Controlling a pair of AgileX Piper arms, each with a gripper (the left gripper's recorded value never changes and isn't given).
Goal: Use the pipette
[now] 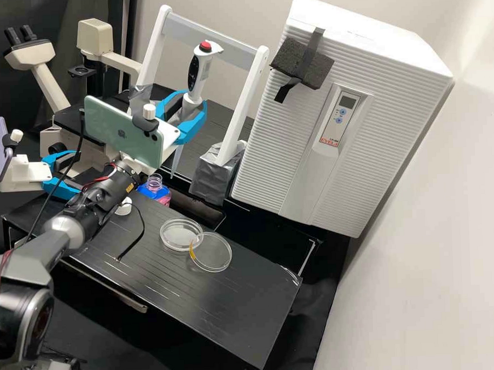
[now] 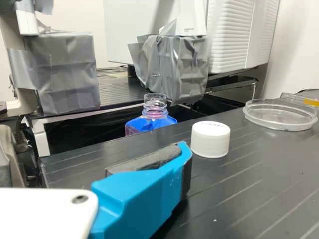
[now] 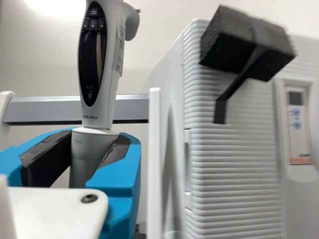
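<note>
**Operator:** What is the state of the right tool?

**Technician:** The right tool (image 1: 186,118) is closed on the pipette (image 1: 195,73). Its two blue fingers clamp the lower body from either side. In the right wrist view the dark pads (image 3: 113,152) bear against the grey shaft. The pipette stands nearly upright, with the red button at 12 o'clock and the tip at 6 o'clock.

**Operator:** Where is the pipette?

**Technician:** In the high view it is held in front of the white stand (image 1: 243,107). The ribbed white cabinet (image 1: 310,150) is at 3 o'clock from it. The tip ends near the open bottle (image 1: 156,188), at 3 o'clock from the neck and apart from the glass.

**Operator:** And the left tool?

**Technician:** The left tool (image 1: 63,172) sits close over the bench (image 1: 235,309), at 9 o'clock from the bottle. Its fingers are spread apart and grip nothing.

**Operator:** What else is on the bench?

**Technician:**
- The bottle holds pink liquid and stands just past the far edge of the bench plate.
- A white cap (image 2: 211,140) stands just beside the bottle, at 8 o'clock in the high view.
- Two clear petri dishes (image 1: 180,234) lie at 4 o'clock from the bottle with their rims overlapping. One has a yellow mark on its rim.
- A black foam block (image 1: 302,61) is strapped to the upper front of the cabinet.
</note>
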